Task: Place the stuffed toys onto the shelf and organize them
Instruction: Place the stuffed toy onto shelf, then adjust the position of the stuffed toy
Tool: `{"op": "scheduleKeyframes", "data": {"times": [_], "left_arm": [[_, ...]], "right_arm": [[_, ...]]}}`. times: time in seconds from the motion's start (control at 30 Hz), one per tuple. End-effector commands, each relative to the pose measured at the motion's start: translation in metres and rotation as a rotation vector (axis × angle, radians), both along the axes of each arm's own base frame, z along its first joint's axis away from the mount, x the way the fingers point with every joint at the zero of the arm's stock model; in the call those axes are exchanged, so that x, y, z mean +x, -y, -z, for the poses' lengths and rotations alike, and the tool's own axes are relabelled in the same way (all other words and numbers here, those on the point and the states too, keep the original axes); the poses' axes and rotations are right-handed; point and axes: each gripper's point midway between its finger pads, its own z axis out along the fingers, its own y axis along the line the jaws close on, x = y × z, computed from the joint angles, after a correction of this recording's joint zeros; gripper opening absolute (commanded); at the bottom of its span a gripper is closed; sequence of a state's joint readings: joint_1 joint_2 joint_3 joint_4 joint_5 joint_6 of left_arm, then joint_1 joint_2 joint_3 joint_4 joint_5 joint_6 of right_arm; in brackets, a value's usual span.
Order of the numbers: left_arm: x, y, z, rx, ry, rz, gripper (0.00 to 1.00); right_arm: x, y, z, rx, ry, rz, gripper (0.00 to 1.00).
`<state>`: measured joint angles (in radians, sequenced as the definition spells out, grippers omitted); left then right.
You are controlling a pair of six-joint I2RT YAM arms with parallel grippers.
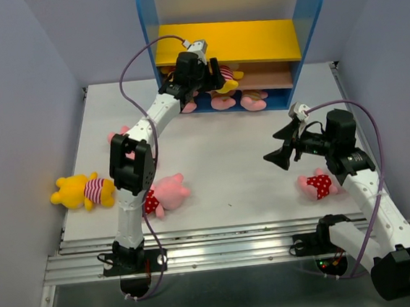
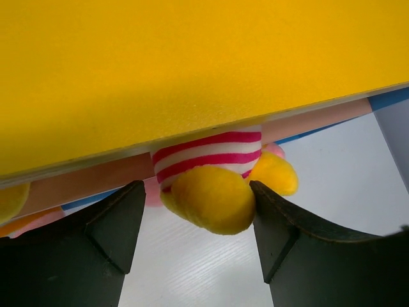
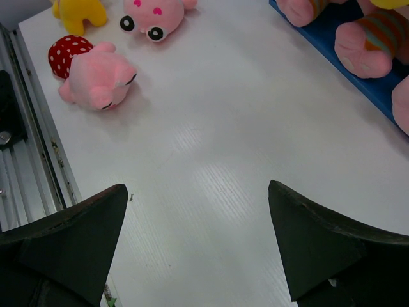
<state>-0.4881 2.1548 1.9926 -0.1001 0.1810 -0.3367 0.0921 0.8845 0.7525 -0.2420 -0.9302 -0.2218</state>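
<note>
At the desk's far edge, our left gripper (image 2: 197,189) has its open fingers around a yellow plush bear in a red-striped shirt (image 2: 211,160) just under the yellow upper board (image 1: 227,44) of the blue-sided three-tier shelf (image 1: 148,28). Near the right edge, our right gripper (image 3: 196,187) hangs spread wide over the white desk (image 3: 223,128).

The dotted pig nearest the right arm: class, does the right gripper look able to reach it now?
Probably yes: the dotted pig lies alone on open table beside the open right gripper, nothing between them, though close to that arm's forearm.
</note>
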Motion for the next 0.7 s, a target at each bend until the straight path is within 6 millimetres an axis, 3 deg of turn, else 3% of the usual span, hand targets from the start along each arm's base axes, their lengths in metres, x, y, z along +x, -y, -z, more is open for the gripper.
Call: {"op": "scheduleKeyframes", "data": {"times": [0.0,0.5,0.67], "left_arm": [[-0.003,-0.014,-0.051,-0.047,0.092,-0.033,0.75],[0.004,-0.009,-0.061,-0.078,0.117,-0.033,0.53],[0.011,-0.008,-0.06,-0.083,0.115,-0.043,0.52]], "right_arm": [[0.002,0.002,-0.004,-0.009,0.041,0.006,0.96],[0.003,0.002,-0.003,-0.011,0.041,0.01,0.96],[0.003,0.002,-0.003,-0.011,0.041,0.01,0.96]]}}
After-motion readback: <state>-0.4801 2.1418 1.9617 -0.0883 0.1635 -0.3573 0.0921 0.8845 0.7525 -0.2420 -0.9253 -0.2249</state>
